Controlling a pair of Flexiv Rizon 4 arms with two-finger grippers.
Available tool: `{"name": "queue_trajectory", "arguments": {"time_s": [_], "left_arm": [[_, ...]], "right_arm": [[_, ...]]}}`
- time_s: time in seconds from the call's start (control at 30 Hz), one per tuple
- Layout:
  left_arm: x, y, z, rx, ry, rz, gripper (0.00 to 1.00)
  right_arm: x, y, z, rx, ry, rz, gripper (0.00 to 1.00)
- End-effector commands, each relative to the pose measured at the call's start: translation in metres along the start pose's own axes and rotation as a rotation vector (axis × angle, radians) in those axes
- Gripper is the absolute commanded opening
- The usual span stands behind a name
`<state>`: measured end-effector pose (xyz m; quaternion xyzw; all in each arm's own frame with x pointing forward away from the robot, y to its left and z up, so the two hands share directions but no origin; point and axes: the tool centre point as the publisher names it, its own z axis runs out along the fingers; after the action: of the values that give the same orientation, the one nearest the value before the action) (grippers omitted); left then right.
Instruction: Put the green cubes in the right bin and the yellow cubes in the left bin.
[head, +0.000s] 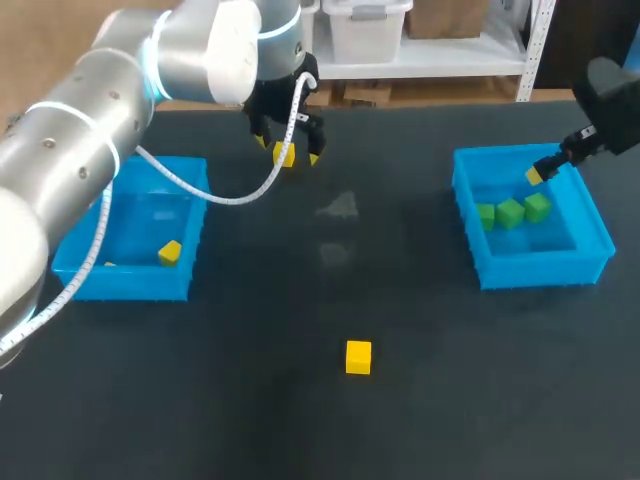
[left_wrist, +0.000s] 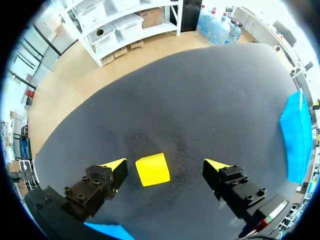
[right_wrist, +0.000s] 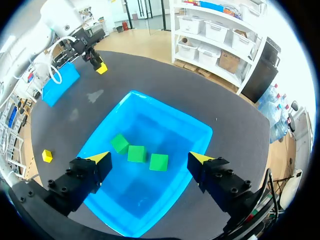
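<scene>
My left gripper (head: 288, 148) (left_wrist: 165, 169) hangs open at the table's far middle-left, its fingers straddling a yellow cube (head: 284, 154) (left_wrist: 152, 169) on the black table without touching it. A second yellow cube (head: 359, 357) (right_wrist: 47, 155) lies near the front middle. A third yellow cube (head: 169, 252) rests in the left blue bin (head: 190, 285). My right gripper (right_wrist: 149, 161) is open above the right blue bin (head: 540, 268) (right_wrist: 200, 131), which holds three green cubes (head: 511, 212) (right_wrist: 136, 153). In the head view only one yellow fingertip (head: 534, 176) of it shows.
The left bin (right_wrist: 60, 82) appears far off in the right wrist view, next to my left arm (right_wrist: 82, 45). A white cable (head: 235, 195) loops from the left arm over the table. The left bin's edge (left_wrist: 295, 135) shows beside the left gripper.
</scene>
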<state>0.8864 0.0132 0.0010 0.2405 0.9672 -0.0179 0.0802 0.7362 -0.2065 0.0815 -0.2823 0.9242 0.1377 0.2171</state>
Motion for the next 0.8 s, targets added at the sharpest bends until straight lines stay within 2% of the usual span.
{"name": "queue_trajectory", "arguments": {"time_s": [0.03,0.07,0.1,0.53,0.63,0.8], "left_arm": [[-0.006,0.002,0.002,0.01,0.087,-0.007,0.39],[-0.005,0.001,0.001,0.01,0.085,-0.007,0.08],[-0.004,0.001,0.001,0.01,0.083,-0.007,0.0],[0.012,0.0,-0.016,0.028,0.055,-0.007,0.0],[0.011,0.001,-0.029,0.025,0.02,0.014,0.0],[0.009,0.006,-0.071,0.016,-0.073,0.031,0.0]], "right_arm": [[0.001,0.0,0.0,0.001,-0.002,0.0,1.0],[0.001,0.0,0.0,0.001,-0.002,0.0,1.0],[0.001,0.0,0.0,0.001,-0.002,0.0,1.0],[0.001,0.0,0.0,0.001,-0.002,0.0,1.0],[0.001,0.0,0.0,0.001,-0.002,0.0,1.0],[0.001,0.0,0.0,0.001,-0.002,0.0,1.0]]}}
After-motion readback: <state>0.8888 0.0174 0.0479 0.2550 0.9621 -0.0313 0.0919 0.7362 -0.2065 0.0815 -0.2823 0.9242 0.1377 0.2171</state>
